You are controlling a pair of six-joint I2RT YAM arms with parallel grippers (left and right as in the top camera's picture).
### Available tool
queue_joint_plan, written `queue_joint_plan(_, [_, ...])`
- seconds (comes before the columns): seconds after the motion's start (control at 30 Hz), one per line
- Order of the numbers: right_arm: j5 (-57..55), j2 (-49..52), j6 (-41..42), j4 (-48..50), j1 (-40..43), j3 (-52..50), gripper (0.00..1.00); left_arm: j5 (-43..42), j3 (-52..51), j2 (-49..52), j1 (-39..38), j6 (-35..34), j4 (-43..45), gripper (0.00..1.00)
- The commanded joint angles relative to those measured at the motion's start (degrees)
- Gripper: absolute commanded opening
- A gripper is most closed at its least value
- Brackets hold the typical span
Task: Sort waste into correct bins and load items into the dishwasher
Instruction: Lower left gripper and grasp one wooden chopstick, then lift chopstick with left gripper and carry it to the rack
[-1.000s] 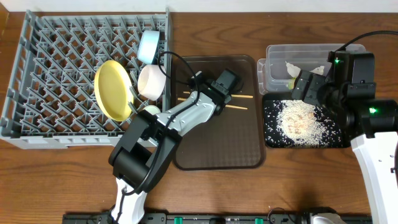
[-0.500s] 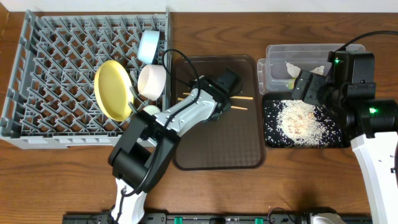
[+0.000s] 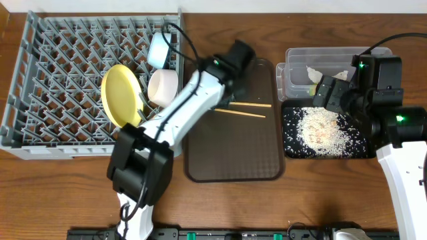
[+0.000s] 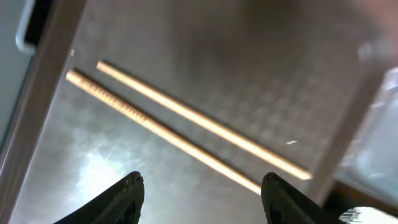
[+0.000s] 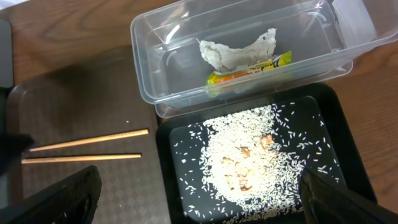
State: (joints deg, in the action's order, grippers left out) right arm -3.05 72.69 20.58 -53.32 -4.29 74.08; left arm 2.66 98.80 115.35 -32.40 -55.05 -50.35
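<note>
The grey dish rack at the left holds the yellow-green plate, the light blue bowl and the white bowl. The small cup is hidden by my left arm. My left gripper is open and empty above the brown tray. The clear tub holds the white tissue and the orange-and-green wrapper. The black tray holds rice and scraps. My right gripper is open and empty above it.
The brown serving tray lies in the middle, between the rack and the bins. Two wooden chopsticks lie side by side on it, just beyond my left fingertips. Bare wood table runs along the front.
My left arm has lifted up above the brown tray, uncovering both chopsticks. The right arm has not moved.
</note>
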Motion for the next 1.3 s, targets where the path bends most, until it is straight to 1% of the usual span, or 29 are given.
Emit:
queue_joint_plan(0.0, [-0.59,0.07,0.59,-0.11,0.59,0.24,0.99,-2.73,0.83,0.09,1.68,-1.42,-0.61,0.61])
queue_joint_plan(0.07, [-0.59,0.07,0.59,-0.09,0.59,0.24,0.99,-3.06,0.81,1.84,1.9,-3.37,-0.63,0.6])
queue_joint_plan(0.17, [-0.57,0.07,0.59,-0.09,0.59,0.24,0.99,-4.15,0.81,5.03,1.79,-7.8,-1.77,0.55])
queue_joint_plan(0.23, [-0.59,0.07,0.59,-0.11,0.59,0.24,0.99,-4.28,0.81,7.04,1.73,-10.23,-2.51,0.55])
queue_joint_plan(0.37, [-0.59,0.07,0.59,-0.09,0.59,0.24,0.99,-4.66,0.81,10.23,1.75,-12.46,-2.54,0.55])
queue_joint_plan(0.6, [-0.59,0.07,0.59,-0.09,0.59,0.24,0.99,-4.61,0.81,12.94,1.64,-13.77,-2.51,0.53])
queue_joint_plan(0.8, [-0.57,0.07,0.59,-0.11,0.59,0.24,0.99,-4.7,-0.2,13.38,1.29,-14.71,-2.14,0.45])
queue_joint_plan(0.97, [-0.59,0.07,0.59,-0.09,0.59,0.24,0.99,-5.01,-1.55,13.4,0.02,-15.39,-1.99,0.44])
queue_joint_plan(1.03, [-0.59,0.07,0.59,-0.11,0.59,0.24,0.99,-5.03,-2.01,13.4,-0.42,-15.82,-1.36,0.42])
queue_joint_plan(1.27, [-0.59,0.07,0.59,-0.09,0.59,0.24,0.99,-4.57,-2.49,13.49,-0.94,-15.8,0.15,0.42])
